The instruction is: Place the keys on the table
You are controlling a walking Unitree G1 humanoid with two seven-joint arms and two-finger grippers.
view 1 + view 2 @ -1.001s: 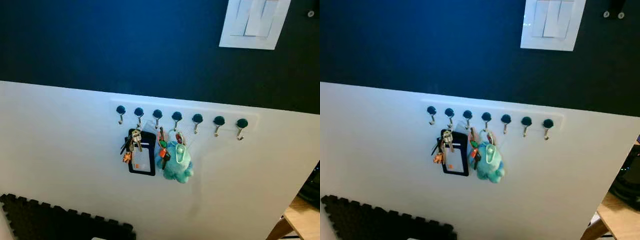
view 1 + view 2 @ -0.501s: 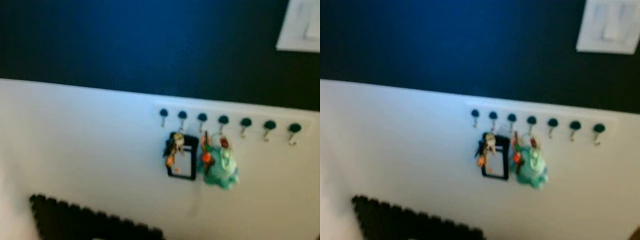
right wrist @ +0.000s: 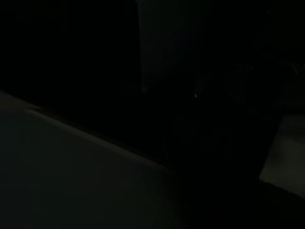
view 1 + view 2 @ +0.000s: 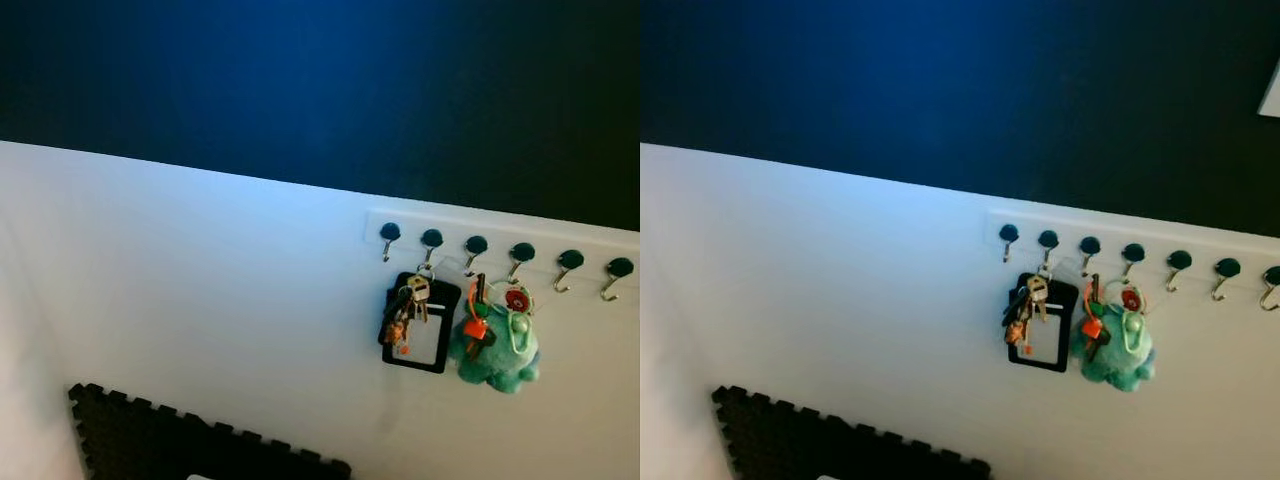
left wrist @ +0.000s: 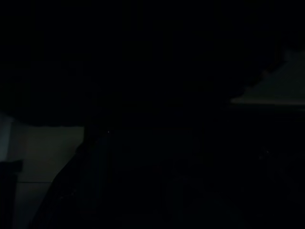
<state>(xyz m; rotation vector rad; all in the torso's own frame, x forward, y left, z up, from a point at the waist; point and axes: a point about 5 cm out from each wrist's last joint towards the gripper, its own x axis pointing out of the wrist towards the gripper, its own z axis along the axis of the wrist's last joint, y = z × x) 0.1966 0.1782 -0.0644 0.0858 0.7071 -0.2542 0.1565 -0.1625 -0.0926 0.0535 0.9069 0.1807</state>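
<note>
A bunch of keys (image 4: 404, 310) with an orange tag hangs from the second hook of a white hook rail (image 4: 500, 240) on the wall, in front of a black card holder (image 4: 422, 330). Beside it, on the following hooks, hangs a second bunch with a teal plush toy (image 4: 497, 350) and red and orange fobs. Several hooks to the right are bare. Both wrist views are nearly black and I make out only faint pale shapes there.
The wall is dark blue above and white below. A black foam floor mat (image 4: 180, 445) with a toothed edge lies at the lower left, against the wall.
The whole picture has shifted: the camera has turned left, so the hook rail and keys now sit at the right and the white switch plate has left the left eye view.
</note>
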